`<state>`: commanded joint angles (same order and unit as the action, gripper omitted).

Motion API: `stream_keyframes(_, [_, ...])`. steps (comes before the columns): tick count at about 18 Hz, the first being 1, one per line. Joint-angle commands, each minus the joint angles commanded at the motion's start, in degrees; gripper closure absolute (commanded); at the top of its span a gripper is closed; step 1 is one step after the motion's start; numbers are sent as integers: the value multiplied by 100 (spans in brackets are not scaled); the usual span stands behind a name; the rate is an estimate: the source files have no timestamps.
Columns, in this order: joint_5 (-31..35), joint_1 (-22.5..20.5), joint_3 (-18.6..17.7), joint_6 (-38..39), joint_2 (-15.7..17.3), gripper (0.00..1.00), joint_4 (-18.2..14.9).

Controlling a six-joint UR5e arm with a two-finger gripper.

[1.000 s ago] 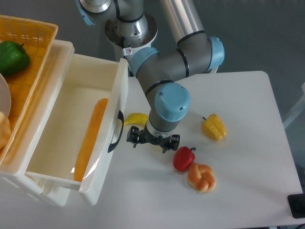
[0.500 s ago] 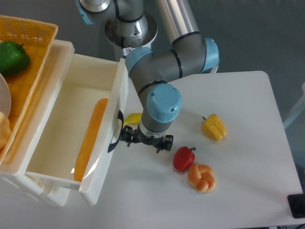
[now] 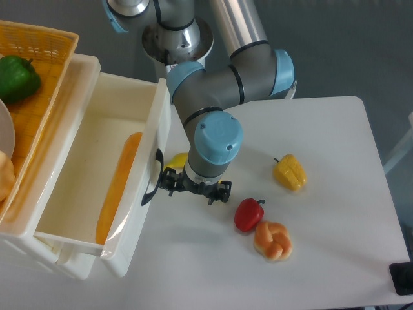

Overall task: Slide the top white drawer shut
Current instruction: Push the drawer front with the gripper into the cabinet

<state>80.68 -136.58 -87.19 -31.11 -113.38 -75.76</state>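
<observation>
Overhead view of the push phase. Top white drawer [image 3: 97,187] pulled well out at 9 o'clock of the table [image 3: 335,213], long orange item [image 3: 119,184] lying inside. Pincer [image 3: 192,186] low beside the front panel, just right of the black handle [image 3: 152,177]; contact with the panel likely, not certain. Fingers visible beside the wrist, spread wide open. Yellow banana [image 3: 177,160] partly covered by the arm. Red pepper [image 3: 248,214], knotted bun [image 3: 272,239] and yellow pepper [image 3: 289,172] toward 3 o'clock, apart from the arm. Orange basket [image 3: 39,71] with green pepper [image 3: 18,77] at 10 o'clock. Next move, by judgement: steady push toward 9 o'clock, square to the panel, until flush with the cabinet.
</observation>
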Motion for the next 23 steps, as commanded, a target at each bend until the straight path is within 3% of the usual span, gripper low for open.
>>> stream_keyframes(10, [-202,61,0,9,114,0,-193])
stream_keyframes(23, [-290,343,0,158,167,0,-211])
